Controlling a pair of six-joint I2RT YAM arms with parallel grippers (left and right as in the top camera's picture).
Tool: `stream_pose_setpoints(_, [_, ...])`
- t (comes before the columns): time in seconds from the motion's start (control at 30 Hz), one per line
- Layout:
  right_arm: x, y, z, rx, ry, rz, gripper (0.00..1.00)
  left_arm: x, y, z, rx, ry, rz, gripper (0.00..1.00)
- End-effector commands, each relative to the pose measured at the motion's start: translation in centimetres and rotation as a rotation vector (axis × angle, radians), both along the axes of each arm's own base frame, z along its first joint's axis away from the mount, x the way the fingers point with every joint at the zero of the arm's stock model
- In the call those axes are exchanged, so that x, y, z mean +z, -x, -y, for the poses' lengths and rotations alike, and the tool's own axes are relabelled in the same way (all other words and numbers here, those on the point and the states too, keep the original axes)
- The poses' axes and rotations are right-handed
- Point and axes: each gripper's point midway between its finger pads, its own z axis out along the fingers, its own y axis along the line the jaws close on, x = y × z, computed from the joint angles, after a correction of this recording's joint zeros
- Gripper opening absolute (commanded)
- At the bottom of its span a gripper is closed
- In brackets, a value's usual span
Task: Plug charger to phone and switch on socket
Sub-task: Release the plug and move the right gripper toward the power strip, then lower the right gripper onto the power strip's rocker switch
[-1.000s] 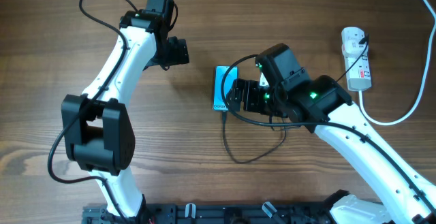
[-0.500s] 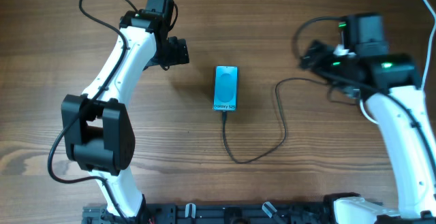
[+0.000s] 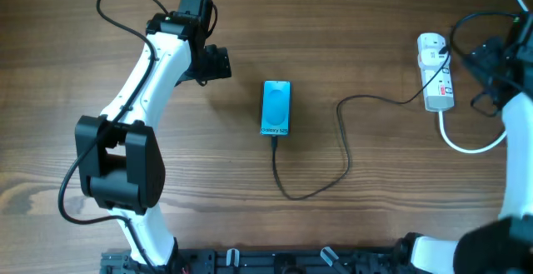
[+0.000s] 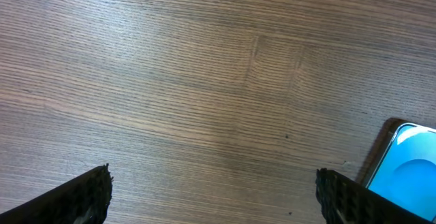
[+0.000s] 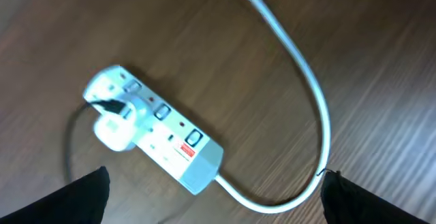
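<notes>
Wood-grain table (image 3: 375,24) carries everything. My charger (image 3: 274,157) looks already seated in the lower edge of the phone (image 3: 276,107), which lies mid-table. Its far end runs to the socket (image 5: 170,139) at the far right edge, so I judge that switching on is the step in hand.

My right gripper (image 5: 221,198) hangs above the socket with its fingers spread wide, holding nothing. Next it should narrow, come down and press one fingertip onto the switch beside the occupied outlet, without nudging the plug.

My left gripper (image 4: 216,195) is likewise spread and empty, just off the phone's upper left.

I count one phone, one charger, one socket, one white lead (image 5: 306,76) and two arms.
</notes>
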Motion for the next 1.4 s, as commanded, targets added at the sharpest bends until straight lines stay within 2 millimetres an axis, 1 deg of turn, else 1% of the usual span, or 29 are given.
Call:
stream_pose_setpoints(0.0, [-3.9,-1.2,-0.2,0.107,-0.183,-0.053,0.99,0.3,-0.1,0.0,0.013,0.012,0.008,1.00])
stream_pose_setpoints(0.07, [-5.6,-1.5,1.1,0.092,-0.229,-0.103,1.00,0.3,-0.1,0.0,0.013,0.012,0.008,1.00])
stream_pose_setpoints(0.13, [-7.0,-1.9,1.9,0.083,-0.242,-0.132,0.99,0.3,-0.1,0.0,0.013,0.012,0.008,1.00])
stream_pose_setpoints(0.17, [-8.2,-2.1,2.3,0.070,-0.252,-0.146,1.00,0.3,-0.1,0.0,0.013,0.012,0.008,1.00])
stream_pose_setpoints(0.2, [-10.1,-2.6,3.3,0.034,-0.246,-0.161,1.00,0.3,-0.1,0.0,0.013,0.012,0.008,1.00])
stream_pose_setpoints(0.27, [-11.5,-3.2,4.0,0.018,-0.227,-0.169,0.99,0.3,-0.1,0.0,0.013,0.012,0.008,1.00])
stream_pose_setpoints(0.37, [-13.0,-4.7,4.8,0.018,-0.213,-0.139,1.00,0.3,-0.1,0.0,0.013,0.012,0.008,1.00])
stream_pose_setpoints(0.47, [-13.7,-5.8,5.3,0.024,-0.197,-0.112,1.00,0.3,-0.1,0.0,0.013,0.012,0.008,1.00])
stream_pose_setpoints(0.53, [-14.7,-6.1,5.5,0.031,-0.196,-0.118,1.00,0.3,-0.1,0.0,0.013,0.012,0.008,1.00])
stream_pose_setpoints(0.63, [-15.4,-6.8,4.9,0.056,-0.229,-0.097,1.00,0.3,-0.1,0.0,0.013,0.012,0.008,1.00])
stream_pose_setpoints(0.7, [-15.2,-7.7,4.5,0.137,-0.222,-0.075,1.00,0.3,-0.1,0.0,0.013,0.012,0.008,1.00])
stream_pose_setpoints(0.77, [-15.2,-7.5,5.0,0.130,-0.196,-0.089,1.00,0.3,-0.1,0.0,0.013,0.012,0.008,1.00])
stream_pose_setpoints(0.9, [-15.3,-7.5,4.9,0.134,-0.201,-0.088,0.99,0.3,-0.1,0.0,0.013,0.012,0.008,1.00])
stream_pose_setpoints(0.97, [-15.6,-7.6,4.5,0.147,-0.215,-0.077,0.99,0.3,-0.1,0.0,0.013,0.012,0.008,1.00])
stream_pose_setpoints(1.07, [-16.9,-7.2,4.1,0.149,-0.232,-0.093,1.00,0.3,-0.1,0.0,0.013,0.012,0.008,1.00])
stream_pose_setpoints(1.13, [-17.8,-7.8,3.1,0.217,-0.270,-0.081,1.00,0.3,-0.1,0.0,0.013,0.012,0.008,1.00])
stream_pose_setpoints(1.2, [-18.1,-8.0,2.9,0.230,-0.283,-0.080,1.00,0.3,-0.1,0.0,0.013,0.012,0.008,1.00])
stream_pose_setpoints(1.37, [-18.3,-7.8,2.8,0.231,-0.285,-0.086,1.00,0.3,-0.1,0.0,0.013,0.012,0.008,1.00])
